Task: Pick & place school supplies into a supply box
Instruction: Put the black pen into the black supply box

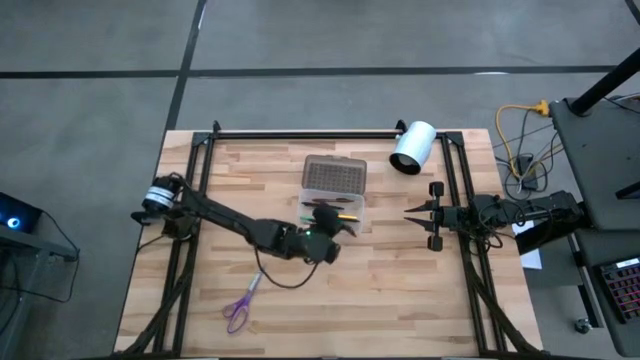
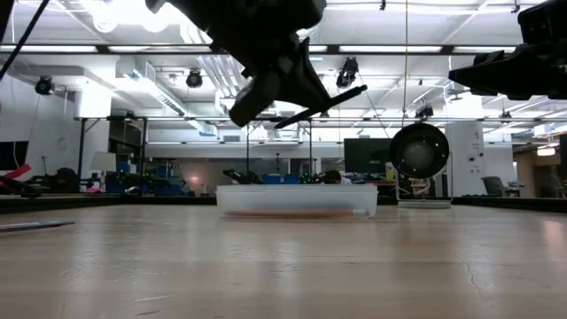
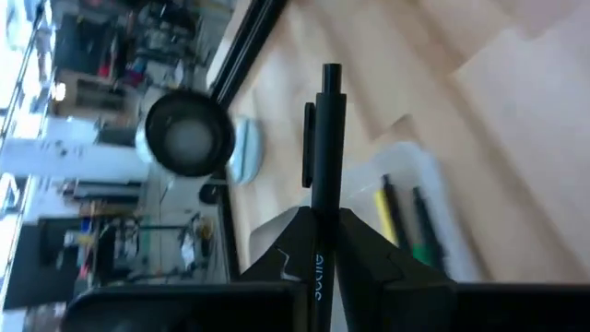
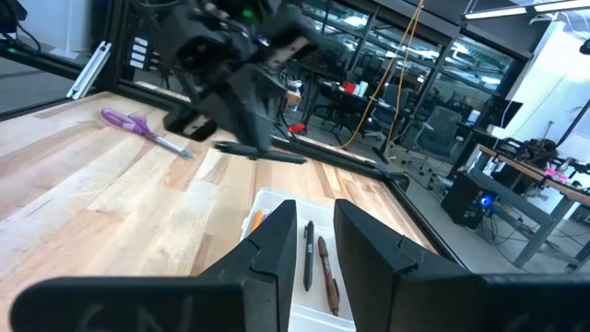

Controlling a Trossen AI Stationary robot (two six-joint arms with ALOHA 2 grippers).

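Note:
My left gripper (image 1: 325, 232) is shut on a black pen (image 3: 327, 138) and hangs above the table at the middle of the near edge of the supply box (image 1: 335, 195). The box is a clear tray (image 2: 297, 199) with its dotted lid (image 1: 335, 174) swung open toward the far edge. It stands flat on the table. In it lie a yellow pen (image 3: 385, 207), a green one (image 3: 426, 242), a black pen (image 4: 309, 254) and a brown one (image 4: 327, 275). Purple-handled scissors (image 1: 240, 305) lie flat near the front left. My right gripper (image 4: 313, 235) waits open at the table's right edge. My left gripper pinches the black pen's barrel (image 3: 323, 207) between its two fingers. The pen lies along the fingers, and its clip end (image 3: 330, 83) sticks out ahead of them. The pen is lifted clear of the table and box, with its free end (image 2: 350, 92) tilted slightly up.
A white cylinder with a dark opening (image 1: 412, 147) lies at the far right of the table. Dark frame rails (image 1: 300, 133) run along the far edge and both sides. Bare wood lies between the scissors and the box.

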